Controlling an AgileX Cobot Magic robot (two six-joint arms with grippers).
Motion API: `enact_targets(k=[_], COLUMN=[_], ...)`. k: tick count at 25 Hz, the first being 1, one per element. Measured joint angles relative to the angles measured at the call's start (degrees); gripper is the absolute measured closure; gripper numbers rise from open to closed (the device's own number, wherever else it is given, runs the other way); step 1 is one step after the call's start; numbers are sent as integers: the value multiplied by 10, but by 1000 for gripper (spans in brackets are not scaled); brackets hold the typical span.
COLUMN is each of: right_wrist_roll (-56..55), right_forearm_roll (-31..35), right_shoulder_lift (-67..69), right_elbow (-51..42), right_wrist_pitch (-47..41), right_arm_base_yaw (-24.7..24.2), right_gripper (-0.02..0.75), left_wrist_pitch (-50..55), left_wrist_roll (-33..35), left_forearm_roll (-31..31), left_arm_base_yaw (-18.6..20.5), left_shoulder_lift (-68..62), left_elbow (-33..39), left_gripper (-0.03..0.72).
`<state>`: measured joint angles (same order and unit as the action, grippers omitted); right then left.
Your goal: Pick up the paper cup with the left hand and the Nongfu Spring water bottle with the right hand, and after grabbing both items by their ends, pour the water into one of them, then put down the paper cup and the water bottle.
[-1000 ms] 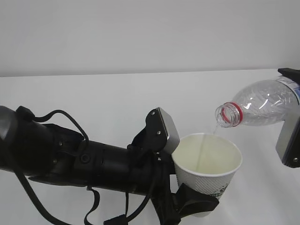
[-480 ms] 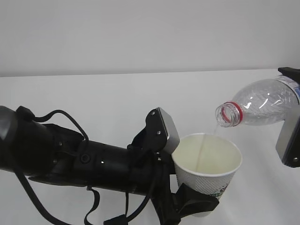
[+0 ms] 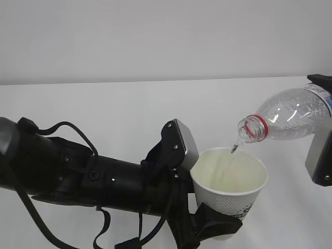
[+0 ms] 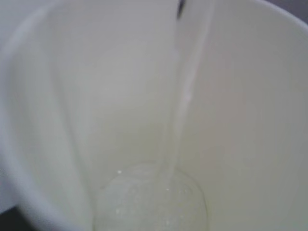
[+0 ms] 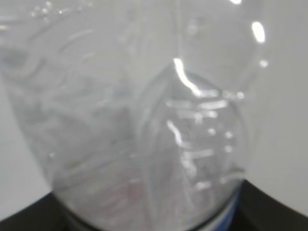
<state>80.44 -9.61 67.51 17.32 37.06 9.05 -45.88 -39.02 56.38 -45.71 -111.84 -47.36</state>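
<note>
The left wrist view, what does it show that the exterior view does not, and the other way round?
Only the left wrist view shows the cup's bottom, where a small foamy pool of water has gathered. Only the exterior view shows the tilted bottle with its red neck ring, the left hand gripping the cup low down, and the right hand at the bottle's base. Both show the thin stream falling into the cup.
</note>
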Motion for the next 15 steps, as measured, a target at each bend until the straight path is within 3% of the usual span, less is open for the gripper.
enact_targets(k=[15], right_wrist_roll=[1], right_forearm_roll=[14], right_shoulder_lift=[0], right_elbow=[0], right_wrist_pitch=[1], right_arm_base_yaw=[0], right_gripper=[311], left_wrist_pitch=[0], left_wrist_roll=[0], left_forearm_roll=[0], left_arm_base_yaw=[0], left_shoulder_lift=[0], left_elbow=[0], left_gripper=[162])
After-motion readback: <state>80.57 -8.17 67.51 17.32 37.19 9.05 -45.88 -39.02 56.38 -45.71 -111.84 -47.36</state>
